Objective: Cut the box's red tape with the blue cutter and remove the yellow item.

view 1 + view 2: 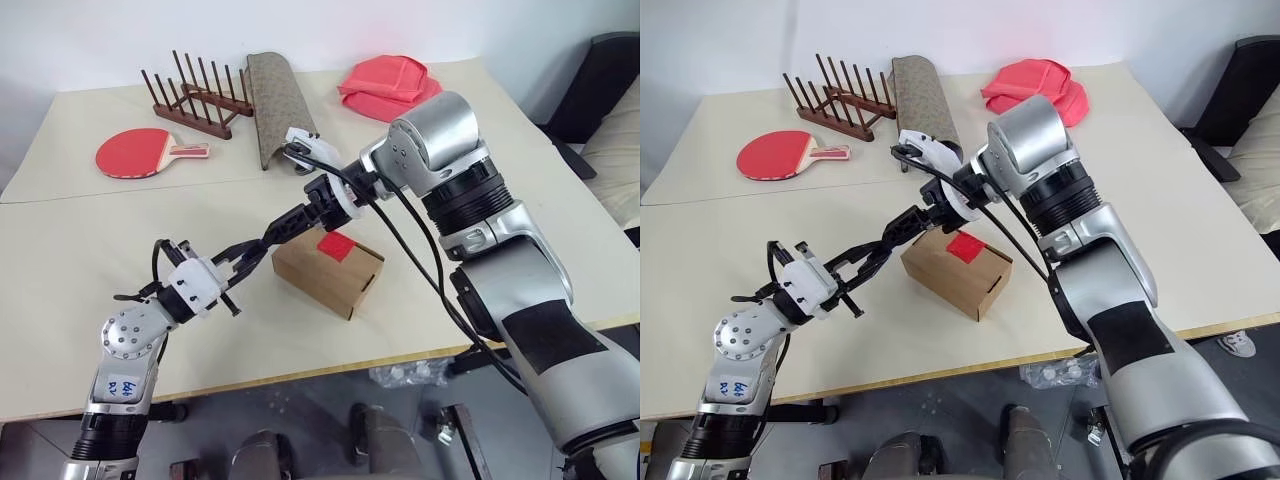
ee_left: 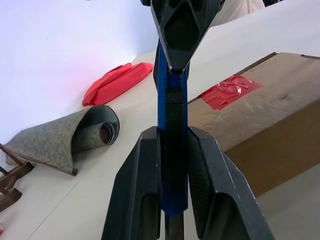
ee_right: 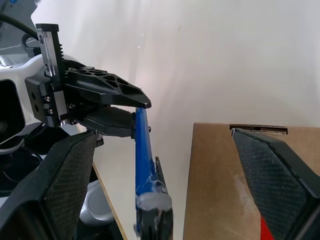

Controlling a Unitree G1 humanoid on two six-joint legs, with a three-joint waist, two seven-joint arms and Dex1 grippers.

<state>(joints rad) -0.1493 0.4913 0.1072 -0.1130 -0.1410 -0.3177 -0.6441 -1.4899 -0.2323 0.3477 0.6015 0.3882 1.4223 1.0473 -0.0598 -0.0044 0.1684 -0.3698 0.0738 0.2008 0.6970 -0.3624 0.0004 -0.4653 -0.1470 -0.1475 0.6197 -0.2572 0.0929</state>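
The brown cardboard box (image 1: pixel 325 268) lies near the table's front edge, flaps shut, with the red tape (image 1: pixel 337 245) square on its top. My left gripper (image 1: pixel 245 258) hovers just left of the box, shut on the blue cutter (image 2: pixel 172 100), which points up and away toward the right arm. My right gripper (image 1: pixel 290 228) reaches down from above the box and is open, its fingers (image 3: pixel 65 170) spread wide on either side of the cutter's (image 3: pixel 144 150) far end. I cannot tell whether they touch it. The yellow item is hidden.
At the table's back stand a red paddle (image 1: pixel 140 152), a wooden dish rack (image 1: pixel 195 95), a rolled patterned mat (image 1: pixel 280 105) and a red cloth (image 1: pixel 390 85). The table's front edge (image 1: pixel 300 370) runs close below the box.
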